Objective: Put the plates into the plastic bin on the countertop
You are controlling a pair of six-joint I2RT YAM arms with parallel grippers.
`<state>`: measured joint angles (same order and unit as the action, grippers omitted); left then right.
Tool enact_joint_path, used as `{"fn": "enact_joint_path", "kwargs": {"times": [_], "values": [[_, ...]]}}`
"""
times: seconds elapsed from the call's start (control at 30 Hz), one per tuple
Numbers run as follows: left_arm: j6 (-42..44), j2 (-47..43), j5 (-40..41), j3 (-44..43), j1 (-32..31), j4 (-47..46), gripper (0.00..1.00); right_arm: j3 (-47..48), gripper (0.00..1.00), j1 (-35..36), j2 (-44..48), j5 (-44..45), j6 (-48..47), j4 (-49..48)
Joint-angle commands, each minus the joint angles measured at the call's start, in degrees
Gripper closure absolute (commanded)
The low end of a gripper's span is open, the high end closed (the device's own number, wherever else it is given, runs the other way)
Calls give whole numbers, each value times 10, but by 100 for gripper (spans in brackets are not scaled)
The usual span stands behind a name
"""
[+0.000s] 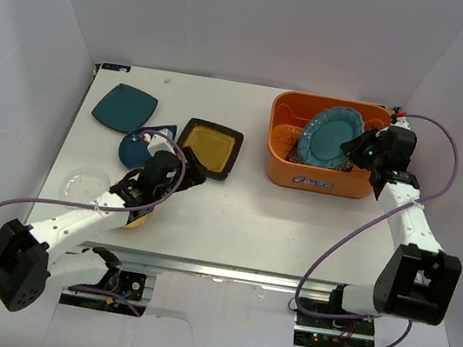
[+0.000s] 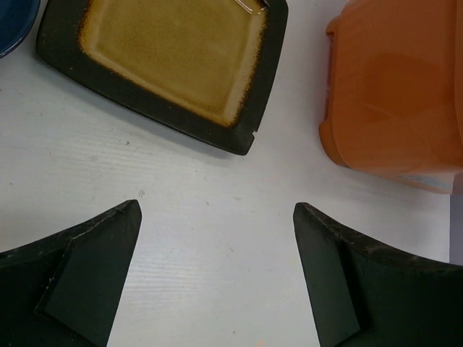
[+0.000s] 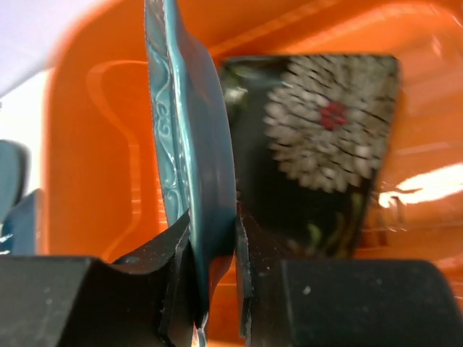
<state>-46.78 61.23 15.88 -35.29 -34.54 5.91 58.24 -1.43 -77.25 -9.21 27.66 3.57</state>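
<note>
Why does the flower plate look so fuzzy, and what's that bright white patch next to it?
Right wrist view: the black floral plate is blurred, out of focus; the white patch is light glaring off the shiny orange bin wall. Left wrist view: the amber plate looks sharp. Top view: even light, only soft shadows.

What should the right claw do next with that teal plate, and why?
Probably ease it down a little and let go. The right claw is pinched on the rim of the round teal plate, which it holds on edge inside the orange bin beside the black floral plate, so it seems nearly placed.
</note>
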Motion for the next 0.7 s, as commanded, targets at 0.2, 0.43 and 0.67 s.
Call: {"fn": "enact_joint_path", "kwargs": {"times": [0.2, 0.43, 0.67], "values": [[-81, 99, 59, 16, 12, -111, 3, 35, 92, -56, -97, -86, 46, -74], [-132, 172, 73, 15, 21, -154, 3, 27, 8, -65, -92, -74, 53, -57], [-161, 240, 79, 18, 33, -230, 7, -8, 9, -65, -6, -112, 56, -67]]}}
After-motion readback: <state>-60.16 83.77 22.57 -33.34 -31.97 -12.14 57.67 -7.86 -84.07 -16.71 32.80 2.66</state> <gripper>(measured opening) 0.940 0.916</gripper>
